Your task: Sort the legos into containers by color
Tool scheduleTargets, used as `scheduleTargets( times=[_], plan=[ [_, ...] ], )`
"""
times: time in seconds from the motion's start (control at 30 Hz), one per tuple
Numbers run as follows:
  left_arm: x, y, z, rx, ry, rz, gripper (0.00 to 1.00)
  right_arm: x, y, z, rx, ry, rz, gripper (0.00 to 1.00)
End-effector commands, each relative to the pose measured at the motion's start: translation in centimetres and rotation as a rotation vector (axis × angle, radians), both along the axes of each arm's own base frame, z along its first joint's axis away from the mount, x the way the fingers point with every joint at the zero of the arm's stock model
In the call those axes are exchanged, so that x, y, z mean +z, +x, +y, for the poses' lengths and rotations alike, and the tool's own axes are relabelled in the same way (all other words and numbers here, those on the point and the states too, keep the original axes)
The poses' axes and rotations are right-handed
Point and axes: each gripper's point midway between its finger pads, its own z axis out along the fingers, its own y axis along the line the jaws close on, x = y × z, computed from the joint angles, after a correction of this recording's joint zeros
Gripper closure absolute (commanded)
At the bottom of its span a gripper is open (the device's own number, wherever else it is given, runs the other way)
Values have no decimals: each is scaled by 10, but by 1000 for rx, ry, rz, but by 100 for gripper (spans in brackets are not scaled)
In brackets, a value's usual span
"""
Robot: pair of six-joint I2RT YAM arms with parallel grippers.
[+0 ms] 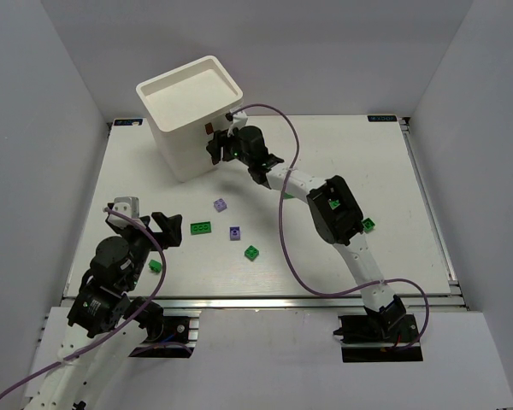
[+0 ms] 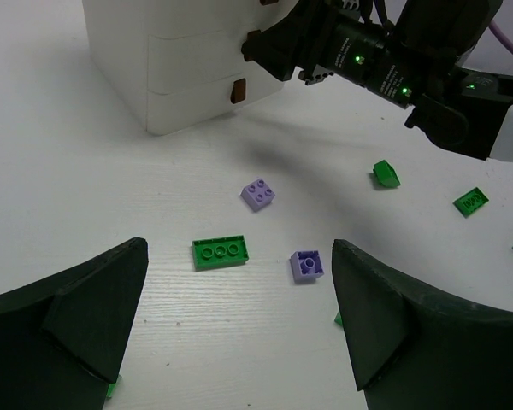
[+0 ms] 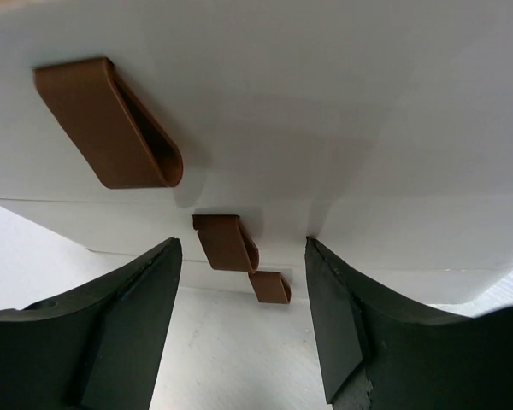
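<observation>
I'm looking at a white wood-grain tabletop point(image 1: 342, 171) boxed in by plain pale walls point(image 1: 43, 102). The drawer unit point(image 1: 188, 120) sits far left and shows three brown handles point(image 3: 111, 124). Loose on the table lie two purple legos point(image 1: 221, 205) and about six green legos point(image 1: 201, 228), some half hidden. The left gripper point(image 1: 143, 220) gapes wide above them. The right gripper point(image 3: 241, 256) is at the handles, jaws apart and holding nothing.

White table point(image 1: 342, 145): scattered green and purple legos point(image 1: 201, 228), white drawer unit point(image 1: 184, 141).
</observation>
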Motion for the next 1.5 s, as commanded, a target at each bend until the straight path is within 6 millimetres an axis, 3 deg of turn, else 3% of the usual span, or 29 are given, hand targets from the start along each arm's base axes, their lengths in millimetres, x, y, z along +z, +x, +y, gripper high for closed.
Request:
scheduleTargets(
  times=[0.0, 0.2, 0.6, 0.73, 1.03, 1.1, 1.17, 1.2, 1.27, 1.33, 1.37, 1.43, 1.47],
  plan=[
    [-1, -2, 2, 11, 0, 4, 3, 22, 9, 9, -46, 54, -68, 35],
    [0, -2, 3, 12, -4, -2, 3, 18, 11, 9, -45, 49, -79, 39],
    [-1, -2, 3, 17, -4, 2, 3, 23, 11, 9, -28, 40, -134, 65],
    [-1, -2, 3, 17, -4, 2, 3, 26, 5, 12, 12, 39, -142, 78],
    [1, -3, 4, 17, -9, -6, 2, 24, -5, 1, 24, 10, -140, 100],
    [0, -3, 4, 17, -7, -6, 2, 28, -9, -2, 29, 10, -142, 100],
    [1, -3, 3, 14, -10, -8, 2, 17, -15, -7, 39, -5, -119, 100],
    [1, -3, 3, 13, -11, -8, 2, 23, -19, -8, 43, 1, -126, 100],
    [1, -3, 3, 11, -11, -8, 2, 9, -28, -14, 51, -21, -99, 100],
    [-1, -2, 2, 10, -10, -2, 2, 14, -35, -18, 55, -16, -94, 100],
    [-1, -2, 1, 5, -10, -1, 2, -1, -41, -24, 57, -36, -67, 100],
    [-2, -1, 0, 2, -6, 3, 2, 7, -50, -29, 64, -27, -75, 100],
    [-4, 0, -2, -4, -3, 13, 2, -9, -57, -37, 67, -48, -45, 100]
  ],
)
